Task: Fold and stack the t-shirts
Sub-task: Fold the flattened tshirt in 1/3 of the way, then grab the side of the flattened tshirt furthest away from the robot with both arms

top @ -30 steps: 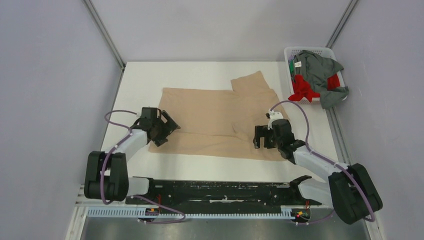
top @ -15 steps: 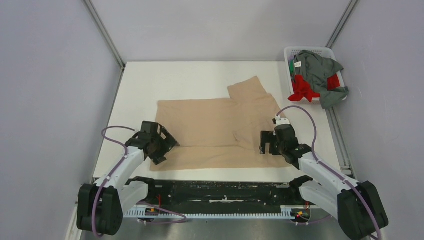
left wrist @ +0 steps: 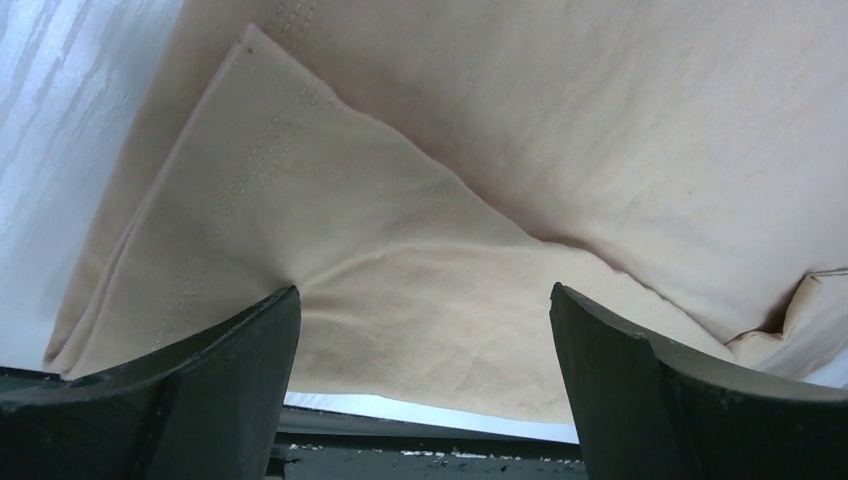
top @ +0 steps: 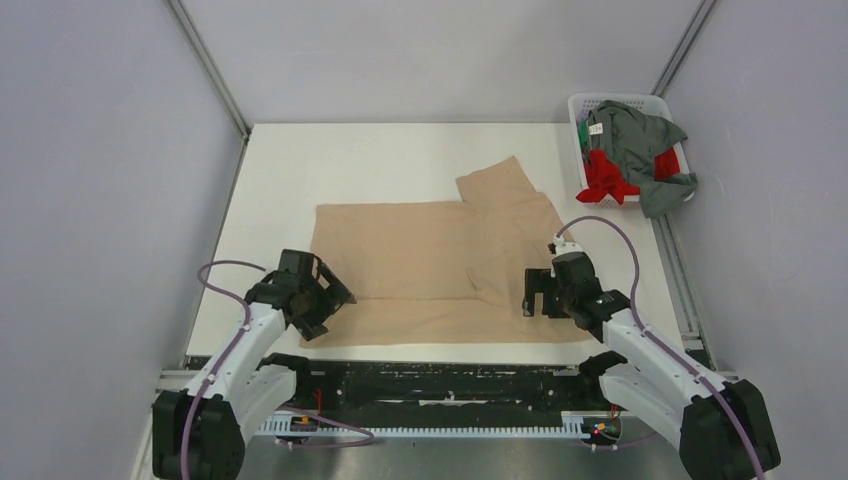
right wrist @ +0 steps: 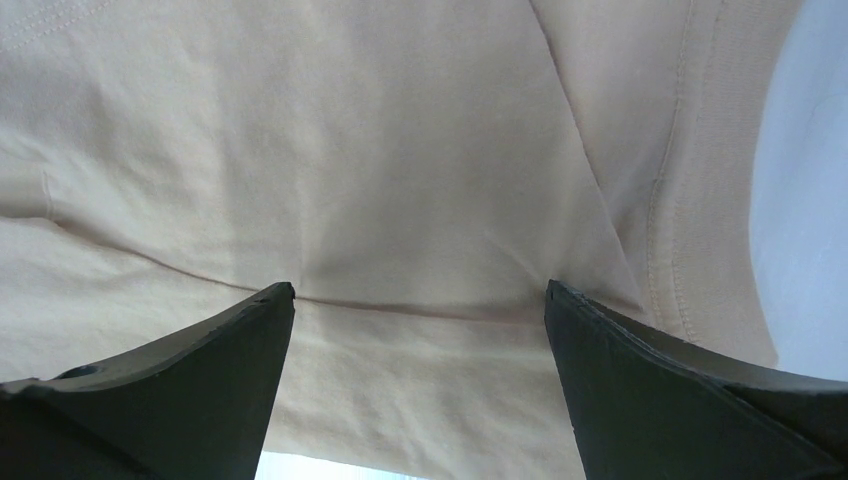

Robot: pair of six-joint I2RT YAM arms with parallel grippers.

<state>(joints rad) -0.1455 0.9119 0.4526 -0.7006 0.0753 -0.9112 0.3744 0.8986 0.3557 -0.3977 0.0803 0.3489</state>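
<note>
Overhead, a white table [top: 380,160] fills the middle of the scene, walled by pale grey panels; spread across its near half lies the large tan t-shirt [top: 420,255], mostly flat, its near edge running close along the table's near edge, one short sleeve [top: 495,182] pointing toward the far right; a crease crosses the cloth from side to side between the two grippers. At the far right corner stands a white lattice basket [top: 620,99]; the grey-green t-shirt [top: 635,140] is heaped in it and hangs over its right rim; the red t-shirt [top: 603,180] is bunched beneath it and spills over the basket's near left corner.

The left gripper [top: 325,305] rests at the tan shirt's near left corner; from the left wrist its two dark fingers [left wrist: 200,370] stand wide apart, gripping nothing, with a folded corner of stitched hem [left wrist: 250,200] lying ahead of them to the left. The right gripper [top: 533,293] sits on the shirt's near right part; from the right wrist its fingers [right wrist: 190,370] are likewise spread wide and hold nothing, over smooth tan cloth [right wrist: 400,180] with a ribbed band [right wrist: 700,220] at the right.
</note>
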